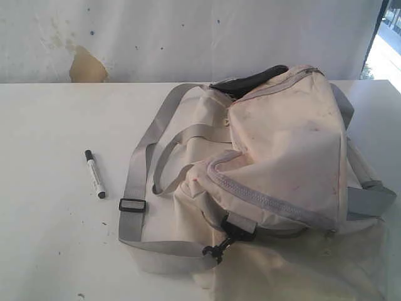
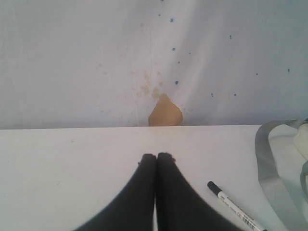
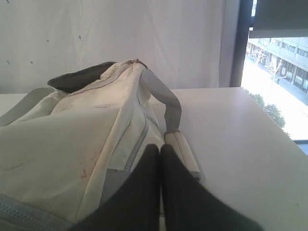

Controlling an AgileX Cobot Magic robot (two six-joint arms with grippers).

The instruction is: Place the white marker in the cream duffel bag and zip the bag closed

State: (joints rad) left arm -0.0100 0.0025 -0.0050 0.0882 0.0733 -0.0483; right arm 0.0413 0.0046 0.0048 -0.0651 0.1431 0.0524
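The white marker [image 1: 95, 174] lies flat on the white table, left of the cream duffel bag [image 1: 276, 169], black cap toward the wall. The bag sits slumped at centre right, its black shoulder pad lying at the far top. Neither arm appears in the exterior view. In the left wrist view my left gripper [image 2: 156, 156] is shut and empty above bare table, with the marker [image 2: 234, 207] lying off to one side of it. My right gripper [image 3: 160, 148] is shut with nothing in it, beside the bag [image 3: 72, 139] and its grey handle strap [image 3: 168, 103].
A grey shoulder strap [image 1: 134, 188] with a black buckle [image 1: 132, 205] trails from the bag toward the marker. A black clip [image 1: 216, 251] hangs at the bag's front. A white backdrop with a tan torn patch [image 1: 86, 67] stands behind the table. The table's right edge [image 3: 274, 125] borders a window.
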